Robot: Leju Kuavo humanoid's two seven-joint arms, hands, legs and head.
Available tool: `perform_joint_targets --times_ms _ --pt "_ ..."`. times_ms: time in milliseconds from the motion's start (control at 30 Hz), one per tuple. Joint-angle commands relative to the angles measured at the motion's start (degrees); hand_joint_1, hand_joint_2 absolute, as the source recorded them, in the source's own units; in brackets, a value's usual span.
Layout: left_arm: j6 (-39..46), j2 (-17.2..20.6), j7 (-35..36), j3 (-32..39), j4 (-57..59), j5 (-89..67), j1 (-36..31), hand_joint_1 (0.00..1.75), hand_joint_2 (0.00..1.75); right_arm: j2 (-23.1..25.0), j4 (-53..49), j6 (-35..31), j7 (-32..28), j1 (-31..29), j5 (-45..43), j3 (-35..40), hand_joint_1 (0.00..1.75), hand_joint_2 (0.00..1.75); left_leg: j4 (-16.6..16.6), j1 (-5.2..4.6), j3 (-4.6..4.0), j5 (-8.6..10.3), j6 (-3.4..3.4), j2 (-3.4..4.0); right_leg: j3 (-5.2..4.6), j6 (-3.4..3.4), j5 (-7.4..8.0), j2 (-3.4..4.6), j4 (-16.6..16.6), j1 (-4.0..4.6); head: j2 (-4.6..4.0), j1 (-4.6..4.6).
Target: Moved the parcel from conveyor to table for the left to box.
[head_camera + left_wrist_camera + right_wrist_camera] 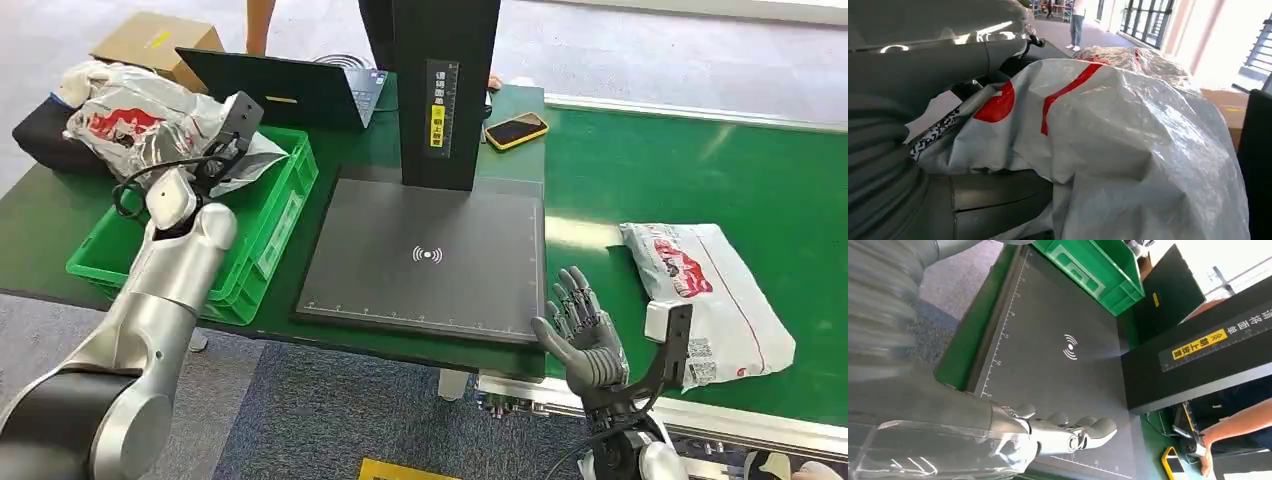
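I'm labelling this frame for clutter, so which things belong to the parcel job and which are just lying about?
Job things:
parcel on the conveyor
conveyor belt
scan pad on the table
green crate
parcel held by the left hand
right hand, open

Lying about:
laptop
phone
cardboard box

Left arm [160, 300] raised and extended forward. Left hand [923, 75] grips a parcel [1128, 140], thumb and fingers on opposite sides of it. Right arm low at the near edge, forearm upright. Right hand [580, 330] open and empty, fingers [1083, 427] straight, slightly apart, pointing away from the body.
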Motion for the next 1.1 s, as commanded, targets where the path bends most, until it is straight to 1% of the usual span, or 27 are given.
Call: perform_joint_targets --times_ms 33,133,167,200,633,700,733,767,833,900,933,967,1000,1033,1067,1100 --pt "-1.2 0.1 0.0 1.7 5.0 -0.2 -2.1 1.75 1.75 0.2 2.0 0.2 0.2 -1.0 0.1 -0.5 0.00 1.75 -0.2 0.09 0.34 0.04 -0.05 0.09 0.34 -0.16 0.09 0.11 -0.3 0.10 0.00 -0.02" --pt "-1.5 0.0 0.1 1.8 5.0 -0.1 -2.2 1.75 1.75 0.1 1.9 0.2 0.2 -0.8 0.1 -0.6 0.00 1.75 0.0 0.03 0.06 -0.01 -0.01 0.03 0.06 -0.05 0.01 0.03 0.0 0.03 0.00 0.00" --pt "-3.3 -0.1 0.7 2.2 5.6 -0.4 -2.6 0.07 1.75 0.2 1.5 0.3 0.3 -0.6 0.2 -0.7 0.00 1.75 0.0 0.03 0.07 -0.01 -0.01 0.01 0.08 -0.05 0.00 0.02 -0.1 0.03 0.00 0.00" --pt "-3.2 -0.3 0.9 2.7 5.2 -0.3 -2.5 0.00 1.75 0.3 1.5 0.4 0.3 -0.6 0.3 -0.8 0.00 1.75 -0.1 0.06 0.18 0.00 -0.03 0.02 0.20 -0.09 0.01 0.03 -0.1 0.06 -0.02 0.00" --pt "-2.4 -2.3 -0.9 3.9 3.8 -2.3 -2.7 0.00 1.75 0.1 1.2 0.6 0.3 0.0 0.6 -1.1 0.00 1.75 0.0 0.06 0.09 0.01 -0.02 -0.09 0.11 -0.08 0.00 -0.07 -0.1 0.07 -0.02 -0.02" --pt "-0.7 -3.1 -2.8 4.5 2.6 -2.0 -2.5 0.00 1.75 0.1 1.3 0.6 0.3 0.0 0.6 -1.2 0.00 1.75 0.0 0.06 0.05 0.00 -0.02 -0.09 0.08 -0.07 0.00 -0.08 -0.1 0.07 -0.02 0.00" --pt "-1.0 -3.7 -2.6 4.4 2.5 -2.1 -2.8 0.00 1.75 0.0 1.2 0.6 0.3 0.0 0.6 -1.2 0.00 1.75 0.0 0.07 0.06 0.01 -0.02 -0.15 0.12 -0.07 -0.01 -0.14 -0.1 0.07 0.00 0.00" --pt "-0.3 -4.6 -5.1 4.8 1.1 -1.4 -2.5 0.00 1.75 0.0 1.3 0.6 0.3 0.0 0.6 -1.2 0.00 1.75 0.0 0.07 0.05 0.02 -0.02 -0.18 0.11 -0.07 -0.01 -0.16 -0.1 0.07 -0.02 0.00" --pt "0.7 -6.1 -6.7 4.4 -0.4 -1.2 -2.5 0.00 1.75 -0.1 1.3 0.6 0.3 -0.1 0.6 -1.1 0.00 1.75 0.0 0.07 0.00 0.02 -0.01 -0.20 0.07 -0.06 -0.02 -0.19 -0.1 0.07 0.00 -0.02" --pt "1.3 -8.0 -10.6 3.7 -4.9 0.0 -1.2 0.00 1.75 -0.1 1.2 0.6 0.3 0.0 0.6 -1.1 0.00 1.75 0.0 0.07 0.01 0.03 0.00 -0.32 0.13 -0.06 -0.03 -0.31 -0.1 0.08 -0.02 -0.02" --pt "0.4 -8.7 -10.1 3.1 -6.8 0.3 -0.6 0.00 1.75 -0.1 1.1 0.6 0.3 0.0 0.6 -1.1 0.00 1.75 0.1 0.05 -0.04 0.03 0.00 -0.27 0.05 -0.04 -0.03 -0.26 -0.1 0.06 -0.02 0.00" --pt "0.3 -9.2 -11.9 1.7 -10.5 1.1 0.7 0.00 1.75 0.0 0.9 0.5 0.3 0.0 0.6 -1.2 0.00 1.75 0.0 0.07 0.04 0.02 0.01 -0.32 0.18 -0.06 -0.04 -0.31 -0.1 0.08 -0.02 0.00" --pt "-0.6 -9.8 -13.6 0.5 -14.3 3.2 2.2 0.00 1.75 0.1 0.7 0.4 0.3 0.1 0.6 -1.3 0.00 1.75 0.0 0.03 -0.03 0.01 0.01 -0.16 0.04 -0.03 -0.01 -0.16 0.0 0.03 0.00 -0.02" --pt "-1.7 -10.1 -12.5 -1.0 -17.5 3.9 3.5 0.00 1.75 0.1 0.6 0.4 0.3 0.2 0.6 -1.3 0.00 1.75 0.0 0.01 -0.03 0.02 0.01 -0.17 0.02 -0.02 0.00 -0.15 -0.1 0.01 0.00 0.02" --pt "-2.3 -9.8 -12.9 -3.1 -20.8 4.8 4.8 0.00 1.75 0.1 0.6 0.3 0.3 0.2 0.6 -1.3 0.00 1.75 0.0 0.03 0.05 0.01 0.00 -0.20 0.13 -0.04 -0.01 -0.17 -0.1 0.03 0.00 0.00" --pt "-3.1 -9.7 -14.0 -4.9 -24.3 7.2 6.2 0.00 1.75 0.1 0.7 0.2 0.3 0.3 0.5 -1.3 0.00 1.75 0.0 0.00 0.00 0.01 0.00 -0.13 0.03 -0.04 -0.01 -0.11 -0.1 0.00 -0.02 0.00"
